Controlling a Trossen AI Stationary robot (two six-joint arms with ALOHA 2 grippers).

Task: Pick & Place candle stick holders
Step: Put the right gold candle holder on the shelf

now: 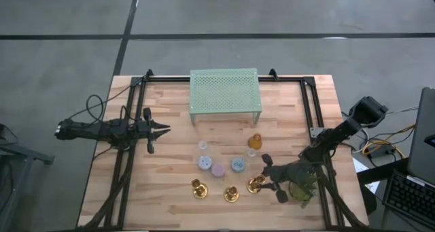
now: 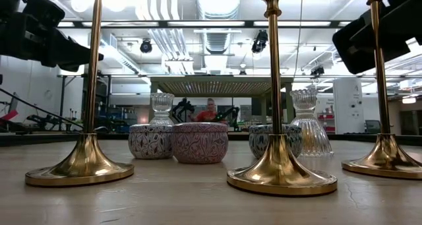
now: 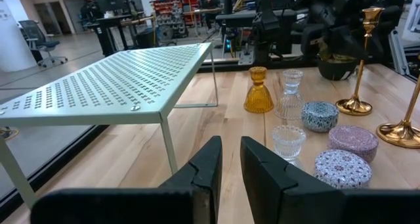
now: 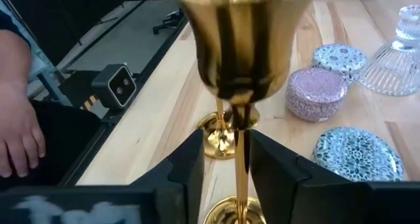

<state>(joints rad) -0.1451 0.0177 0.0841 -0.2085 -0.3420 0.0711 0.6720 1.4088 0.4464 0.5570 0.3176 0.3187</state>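
My left gripper is parked at mid-left of the high view, fingers nearly pressed together on nothing, clear of the work and pointing right, past the front of the green mesh shelf at top centre.

Three gold candle stick holders run along the bottom centre: left holder, middle holder, right holder. They stand in a row and apart from each other, so each stem is reachable.

My right gripper is at bottom right, straddling the right holder's stem high, under the cup. Fingers are spread either side, and I can't tell if they touch it yet.

The high view gives layout only. The right wrist view shows the stem sitting between the jaws, plus a person's hand at the left edge. The low view shows all three bases flat on the table.
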